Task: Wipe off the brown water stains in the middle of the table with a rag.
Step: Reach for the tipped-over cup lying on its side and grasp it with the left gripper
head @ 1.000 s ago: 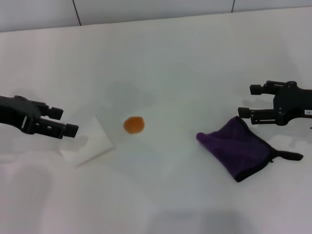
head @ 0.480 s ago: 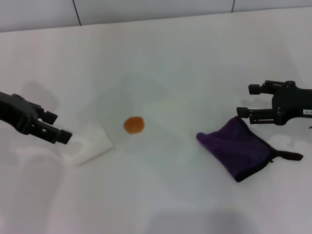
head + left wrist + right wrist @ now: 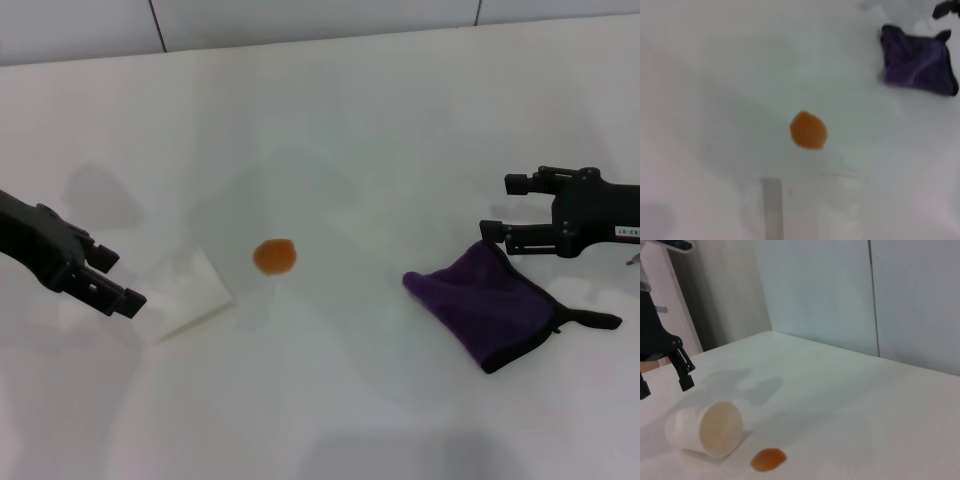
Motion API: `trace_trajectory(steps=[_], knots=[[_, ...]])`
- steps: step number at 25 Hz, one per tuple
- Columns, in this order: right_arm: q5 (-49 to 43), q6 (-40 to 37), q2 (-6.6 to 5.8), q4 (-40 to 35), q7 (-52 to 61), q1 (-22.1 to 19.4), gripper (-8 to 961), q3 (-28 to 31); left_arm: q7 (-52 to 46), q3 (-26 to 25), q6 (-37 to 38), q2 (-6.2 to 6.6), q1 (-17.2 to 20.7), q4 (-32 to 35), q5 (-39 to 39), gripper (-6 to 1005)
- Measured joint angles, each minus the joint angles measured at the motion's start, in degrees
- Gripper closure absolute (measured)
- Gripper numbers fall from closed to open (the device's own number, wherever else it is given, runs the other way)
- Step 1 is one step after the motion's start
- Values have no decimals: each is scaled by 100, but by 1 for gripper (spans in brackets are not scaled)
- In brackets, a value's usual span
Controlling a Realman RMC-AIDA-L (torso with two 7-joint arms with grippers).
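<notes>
The rag (image 3: 490, 305) lies crumpled on the white desk (image 3: 340, 130), well apart from the brown water stains (image 3: 274, 256) at mid-desk, with the right tool (image 3: 497, 211) open and empty just beside its far edge. A grasp catching only a loose fold could let the cloth slip and smear the blot. The left tool (image 3: 118, 278), open near the tipped cup (image 3: 185, 291), might knock it; the cup's shape is unclear from the head view.

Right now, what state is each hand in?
Left hand: open, empty, beside the cup.
Right hand: open, empty, above the rag.
</notes>
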Motion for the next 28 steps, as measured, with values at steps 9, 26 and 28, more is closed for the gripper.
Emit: trace_trajectory(steps=[9,26,28], knots=[[1,34,4,0,-5,-37,126,0,10,0,-101,35,-2,32,-63,148],[10,55,31,0,-18,-47,125,0,63,0,-578,9,23,286,-55,153],[10,55,34,0,-19,-48,125,0,65,0,-623,1,23,339,-52,153]])
